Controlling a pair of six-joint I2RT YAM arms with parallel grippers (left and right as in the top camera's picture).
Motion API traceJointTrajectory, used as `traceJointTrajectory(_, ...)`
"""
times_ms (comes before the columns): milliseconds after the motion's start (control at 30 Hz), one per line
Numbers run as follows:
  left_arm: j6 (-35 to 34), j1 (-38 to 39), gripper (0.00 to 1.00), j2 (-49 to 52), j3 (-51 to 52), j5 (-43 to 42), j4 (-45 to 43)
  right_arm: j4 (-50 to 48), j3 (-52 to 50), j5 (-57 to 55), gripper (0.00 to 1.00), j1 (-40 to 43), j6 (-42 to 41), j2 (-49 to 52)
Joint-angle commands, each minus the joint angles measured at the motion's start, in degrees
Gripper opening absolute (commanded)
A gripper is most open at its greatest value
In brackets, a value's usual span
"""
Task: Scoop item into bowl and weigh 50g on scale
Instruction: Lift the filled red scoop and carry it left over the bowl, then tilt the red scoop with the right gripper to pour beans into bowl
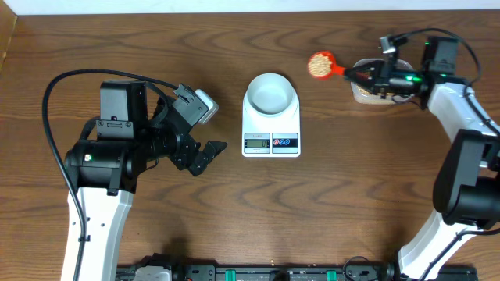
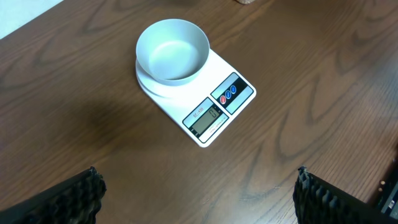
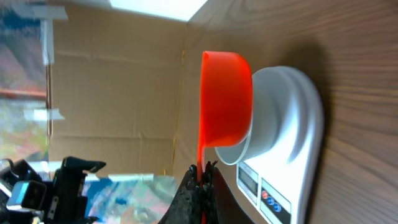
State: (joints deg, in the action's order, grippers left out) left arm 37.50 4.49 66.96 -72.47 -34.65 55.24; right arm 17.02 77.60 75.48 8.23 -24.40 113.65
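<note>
Beans (image 1: 319, 65) in scoop (image 3: 225, 99), pinched by right hand (image 1: 363, 74)

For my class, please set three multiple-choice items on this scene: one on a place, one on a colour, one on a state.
1. Where does the bowl stand?
A. on the scale
B. beside the scale
C. in a gripper

2. What colour is the scoop that the right gripper holds?
A. blue
B. orange-red
C. green

3. How is the left gripper?
A. shut on the bowl
B. shut on the scoop
C. open, holding nothing

Key:
1 A, the bowl sits on the scale's platform.
2 B, the overhead and right wrist views both show it orange-red.
3 C, its jaws stand far apart at the edges of the left wrist view.
</note>
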Motion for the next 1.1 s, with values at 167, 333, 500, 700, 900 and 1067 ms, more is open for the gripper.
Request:
traceJointTrajectory(167,-0.3,-0.3,0.99,-0.3,-1.6,-1.4,0.0,-2.7,0.3,1.8,0.01,-6.2,1.6,0.3)
traceJointTrajectory(333,-0.3,-0.3,0.99,-0.3,-1.6,-1.4,0.0,-2.7,0.3,-1.7,0.01,-9.0,6.9,0.3)
traceJointTrajectory(500,-0.3,-0.3,0.99,-0.3,-1.6,-1.4,0.0,-2.4,0.3,-1.9,0.01,-10.4,13.6,0.3)
traceJointTrajectory(700,-0.3,-0.3,0.99,-0.3,-1.6,-1.4,0.0,0.3,0.3,-7.7,0.01,-11.6,21.4,0.3)
traceJointTrajectory(900,-0.3,-0.3,0.99,-0.3,-1.6,-1.4,0.0,0.5,0.3,-8.0,0.01,-12.0,28.3,0.3)
traceJointTrajectory(1067,-0.3,-0.3,0.99,-0.3,-1.6,-1.4,0.0,0.6,0.3,-8.1,0.01,-12.1,31.6,0.3)
